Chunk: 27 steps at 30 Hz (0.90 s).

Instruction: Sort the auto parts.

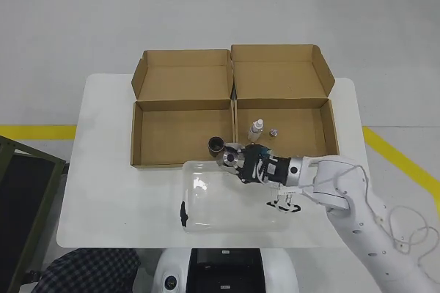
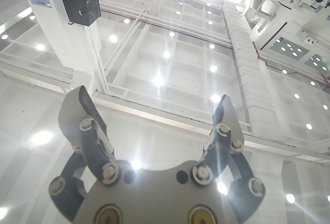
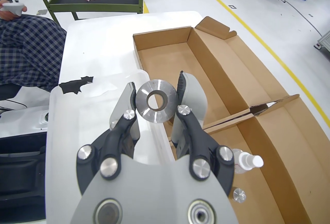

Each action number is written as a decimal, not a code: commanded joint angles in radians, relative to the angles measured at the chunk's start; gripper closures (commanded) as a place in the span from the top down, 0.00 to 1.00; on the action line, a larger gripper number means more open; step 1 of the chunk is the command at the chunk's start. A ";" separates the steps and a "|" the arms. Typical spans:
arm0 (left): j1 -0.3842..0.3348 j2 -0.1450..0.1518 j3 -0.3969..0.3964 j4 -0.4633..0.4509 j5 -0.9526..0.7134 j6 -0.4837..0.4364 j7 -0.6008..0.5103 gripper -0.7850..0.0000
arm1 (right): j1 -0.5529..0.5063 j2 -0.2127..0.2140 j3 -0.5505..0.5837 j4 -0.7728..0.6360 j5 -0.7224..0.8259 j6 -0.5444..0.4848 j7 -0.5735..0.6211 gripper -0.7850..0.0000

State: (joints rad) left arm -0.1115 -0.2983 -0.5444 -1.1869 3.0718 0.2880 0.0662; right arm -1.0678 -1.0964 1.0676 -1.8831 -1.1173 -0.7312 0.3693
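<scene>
Right arm extended, right gripper clamped on a metal ring, left gripper tilted upward, fingers spread wide.

The white right arm ends in a grey end effector with black links and silver screws.
</scene>
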 commanded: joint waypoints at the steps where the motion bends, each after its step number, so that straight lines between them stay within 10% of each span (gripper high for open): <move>1: 0.000 0.000 0.000 0.000 0.000 0.000 0.000 1.00 | 0.025 -0.007 -0.029 0.008 -0.013 0.028 0.009 0.00; 27: 0.000 0.000 0.000 0.000 0.000 0.000 0.000 1.00 | 0.363 -0.141 -0.310 0.357 0.019 0.312 0.109 0.00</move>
State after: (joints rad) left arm -0.1115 -0.2983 -0.5444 -1.1869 3.0718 0.2880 0.0662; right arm -0.7164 -1.2317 0.7636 -1.5443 -1.0974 -0.4320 0.4753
